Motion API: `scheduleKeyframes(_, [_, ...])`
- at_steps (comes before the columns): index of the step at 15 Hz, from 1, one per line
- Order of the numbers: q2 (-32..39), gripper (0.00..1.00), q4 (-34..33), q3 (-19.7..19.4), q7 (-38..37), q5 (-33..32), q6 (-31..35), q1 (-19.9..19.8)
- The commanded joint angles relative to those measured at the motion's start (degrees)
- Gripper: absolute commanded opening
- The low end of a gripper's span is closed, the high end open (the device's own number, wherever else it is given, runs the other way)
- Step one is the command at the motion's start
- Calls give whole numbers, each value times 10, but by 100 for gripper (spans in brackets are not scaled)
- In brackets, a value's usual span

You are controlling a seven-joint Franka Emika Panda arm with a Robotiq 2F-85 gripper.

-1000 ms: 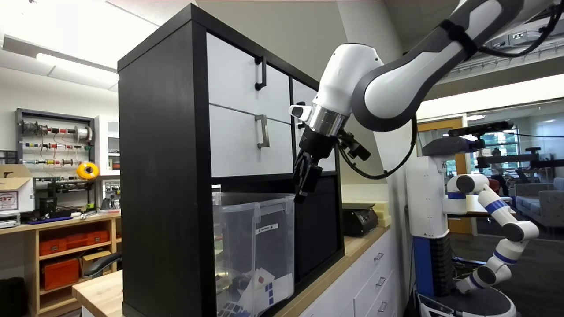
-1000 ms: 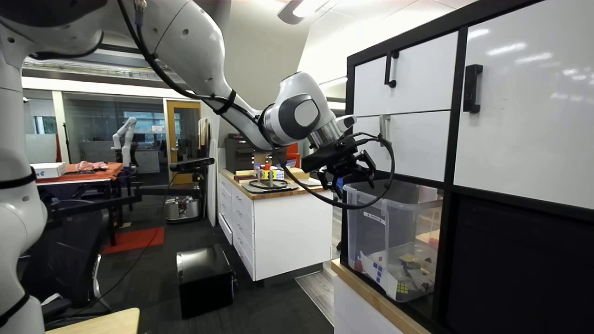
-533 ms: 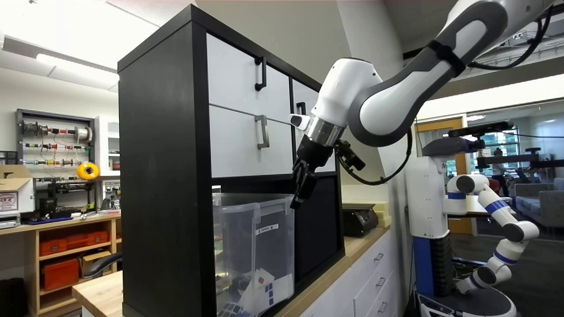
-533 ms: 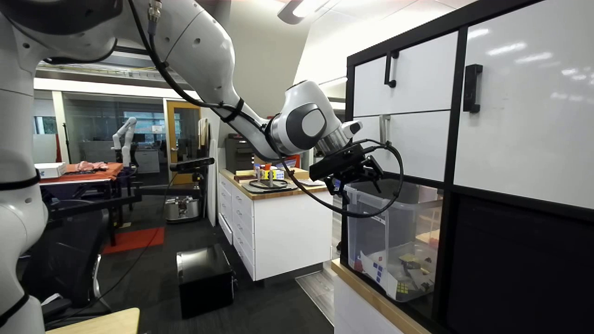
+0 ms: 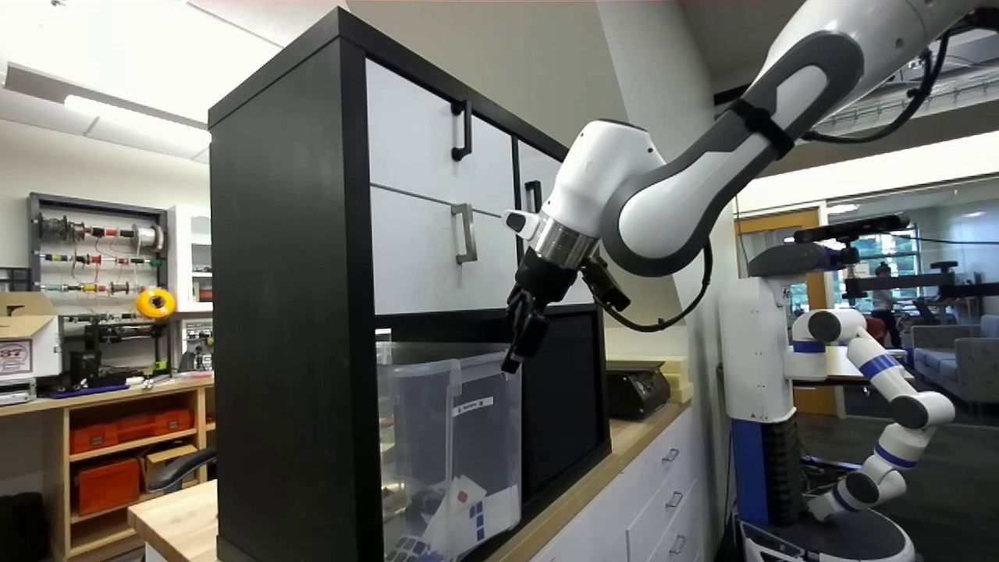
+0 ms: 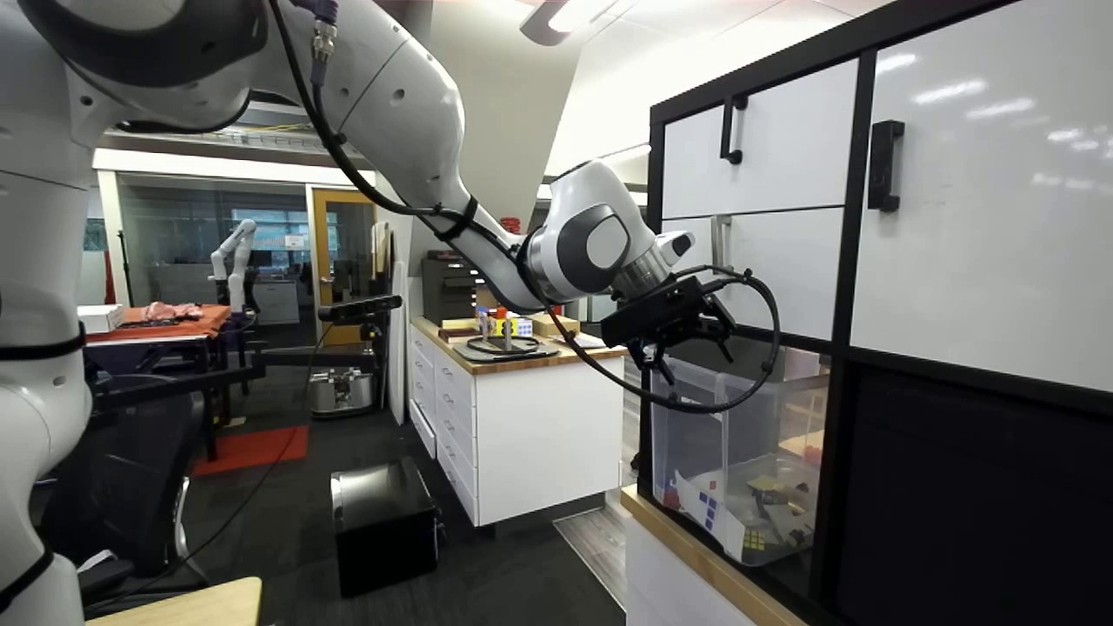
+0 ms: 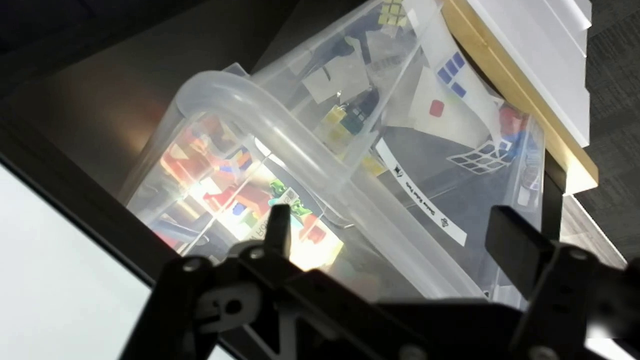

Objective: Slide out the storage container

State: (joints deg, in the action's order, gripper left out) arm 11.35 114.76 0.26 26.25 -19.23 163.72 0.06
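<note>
The storage container is a large clear plastic bin with a thick rim, a white label strip and papers inside. It sits in the lower cubby of the black cabinet in both exterior views (image 5: 488,429) (image 6: 739,426). In the wrist view its rim (image 7: 320,160) runs diagonally between the fingers. My gripper is open and empty, pointing down at the bin's front upper rim in both exterior views (image 5: 515,355) (image 6: 698,363). In the wrist view (image 7: 392,220) one finger lies over the bin's inside, the other over its labelled front wall. Contact with the rim cannot be told.
White-fronted drawers (image 5: 437,257) with protruding handles (image 5: 466,232) sit directly above the bin's cubby. The black cabinet frame (image 6: 842,435) borders the bin. A wooden counter edge (image 6: 704,561) runs below it. A black cable (image 6: 756,382) loops beside the gripper.
The arm has moved down and in toward the cabinet, bringing the gripper closer to the bin's front rim. The bin has not moved.
</note>
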Motion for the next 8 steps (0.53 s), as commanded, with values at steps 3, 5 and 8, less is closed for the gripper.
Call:
scheduleKeyframes(3, [37,100,-35,6,30,1,22,-16])
scheduleKeyframes(5, [47,100,-45,8,34,1,23,-19])
scheduleKeyframes(8, [59,100,-55,11,41,2,27,-22])
